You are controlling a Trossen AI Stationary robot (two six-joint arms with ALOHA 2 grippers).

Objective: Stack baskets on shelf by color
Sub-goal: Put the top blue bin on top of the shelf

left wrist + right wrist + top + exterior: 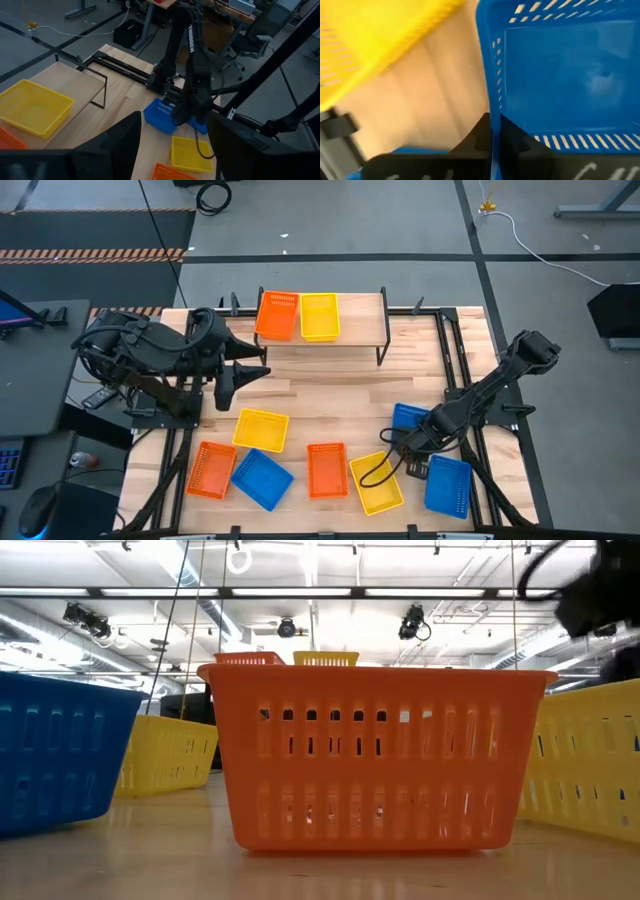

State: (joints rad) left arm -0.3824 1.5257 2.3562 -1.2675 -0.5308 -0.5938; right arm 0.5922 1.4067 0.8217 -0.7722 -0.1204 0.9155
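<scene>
— Across the bench, how is the sort standing?

— Early stage, I'd say. The shelf is sitting at the far edge, carrying one orange basket and one yellow basket side by side. Its right-hand third is lying bare. Seven loose baskets are lying on the bench in front: two orange, two yellow, three blue.

— So blue is getting started now?

— Looking that way. The right tool is working low at the near right, among the blue ones. In the wrist view it is pinching the side wall of the farther right-hand blue basket, one finger inside and one outside. That basket is resting on the bench, just beside the near yellow basket. A second blue basket is lying at the near right.

— Left arm?

— Waiting. The left tool is hovering over the bench just in front of the shelf's left end, fingers spread, holding nothing.

— What is the next move asking for?

— My read: lifting straight up until the blue basket is clearing the yellow neighbour's rim, then carrying it over to the bare right part of the shelf. The grip is sitting on one thin wall, so the basket is likely going to hang tilted. It is needing levelling before release, and placing square so two more blue ones are nesting on top.
</scene>
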